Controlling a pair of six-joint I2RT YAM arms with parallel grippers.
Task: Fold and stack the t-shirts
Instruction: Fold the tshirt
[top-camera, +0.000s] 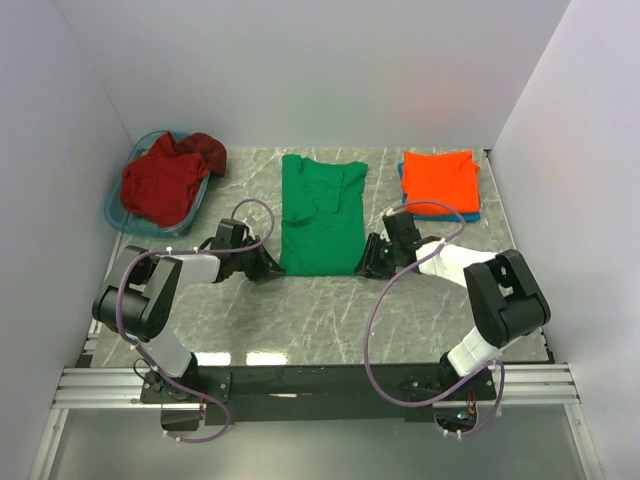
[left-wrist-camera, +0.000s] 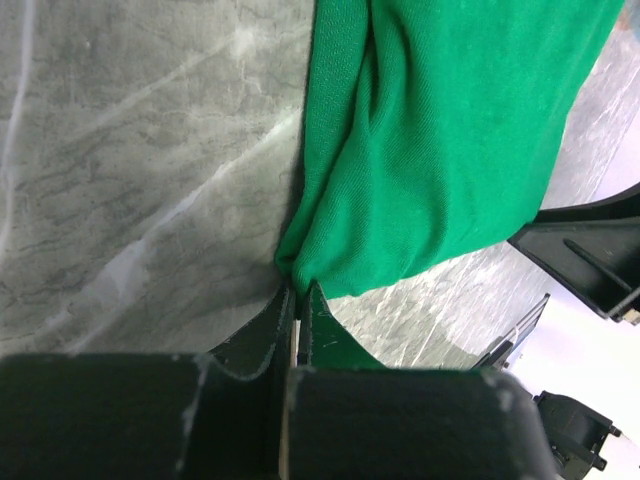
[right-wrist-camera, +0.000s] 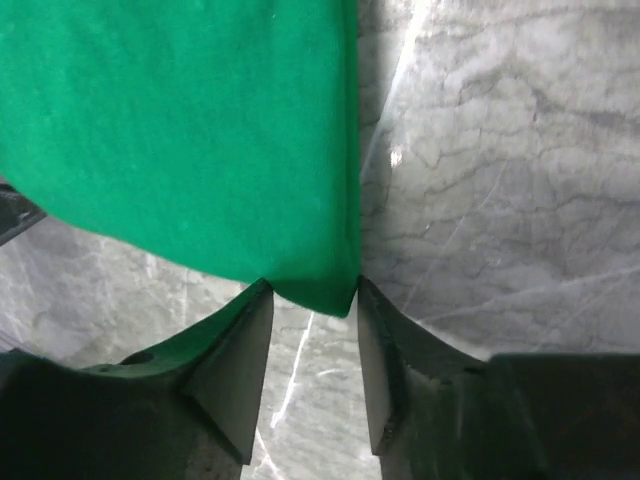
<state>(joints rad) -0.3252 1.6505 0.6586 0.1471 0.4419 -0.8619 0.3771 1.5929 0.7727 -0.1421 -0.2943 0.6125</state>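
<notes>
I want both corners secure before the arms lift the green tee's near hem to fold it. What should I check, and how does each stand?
1. Left gripper shut on the green t-shirt at its near-left corner: ok.
2. Right gripper shut on the near-right corner: not ok, jaws apart around it.
3. All layers caught: cannot tell.
4. Orange t-shirt on the blue t-shirt lies apart from the green one: ok.
</notes>
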